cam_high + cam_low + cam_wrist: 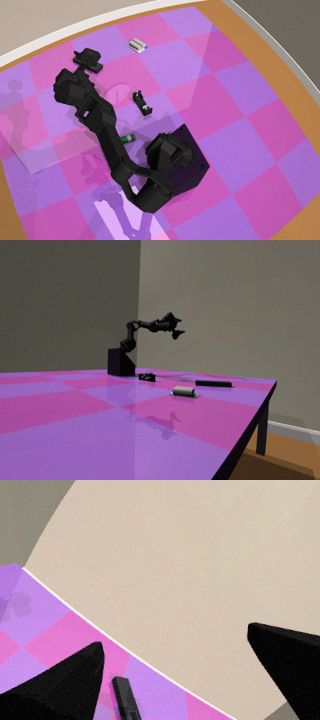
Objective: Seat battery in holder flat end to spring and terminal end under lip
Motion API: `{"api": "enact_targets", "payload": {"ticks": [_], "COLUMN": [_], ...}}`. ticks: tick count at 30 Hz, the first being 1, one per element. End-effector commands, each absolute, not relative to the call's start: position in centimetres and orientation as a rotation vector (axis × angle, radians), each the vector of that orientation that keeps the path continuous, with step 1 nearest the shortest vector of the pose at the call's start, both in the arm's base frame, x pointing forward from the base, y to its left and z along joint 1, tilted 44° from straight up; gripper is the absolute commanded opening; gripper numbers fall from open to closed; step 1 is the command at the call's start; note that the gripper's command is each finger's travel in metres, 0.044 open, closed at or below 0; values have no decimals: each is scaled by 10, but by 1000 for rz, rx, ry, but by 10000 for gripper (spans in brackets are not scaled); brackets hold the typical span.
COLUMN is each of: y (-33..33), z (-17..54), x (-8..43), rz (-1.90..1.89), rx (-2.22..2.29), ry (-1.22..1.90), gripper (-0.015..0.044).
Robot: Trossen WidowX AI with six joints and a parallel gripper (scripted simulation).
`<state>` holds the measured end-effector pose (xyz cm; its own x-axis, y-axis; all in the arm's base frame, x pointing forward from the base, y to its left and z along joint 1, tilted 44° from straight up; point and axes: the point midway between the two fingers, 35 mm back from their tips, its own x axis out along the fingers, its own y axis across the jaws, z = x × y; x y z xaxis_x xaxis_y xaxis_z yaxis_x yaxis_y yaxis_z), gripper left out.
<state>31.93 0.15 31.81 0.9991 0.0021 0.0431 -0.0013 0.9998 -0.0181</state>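
So the arm is up in the air with the end effector (178, 329) hanging high over the checkered pink and purple desk (77, 405), fingers spread wide and nothing between them. In the wrist view the two dark fingers sit at the lower left and right edges with desk, floor and the end of a flat black bar showing in the gap. The green battery (128, 138) is lying on its side a bit below the middle of the top view, half tucked under the arm, well apart from the end effector. The black holder (142, 102) sits just above the middle of that view, near the battery but not touching. There's also a pair of grey cylinders on a little white card (137, 44) near the top edge, and a flat black bar (213, 383) right of middle in the exterior view.
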Motion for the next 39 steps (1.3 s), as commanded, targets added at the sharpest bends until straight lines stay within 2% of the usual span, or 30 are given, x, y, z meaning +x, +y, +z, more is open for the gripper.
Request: {"api": "enact_targets", "payload": {"ticks": [1,6,14,23,39], "y": [3,25,57,90,93], "z": [313,212,98,39,35], "x": [321,331,289,209,207], "rz": [10,248,737,1294,1312], "rx": [-34,-339,-574,-541,-536], "ry": [-25,320,631,693,690], "gripper": [374,243,240,240,240]}}
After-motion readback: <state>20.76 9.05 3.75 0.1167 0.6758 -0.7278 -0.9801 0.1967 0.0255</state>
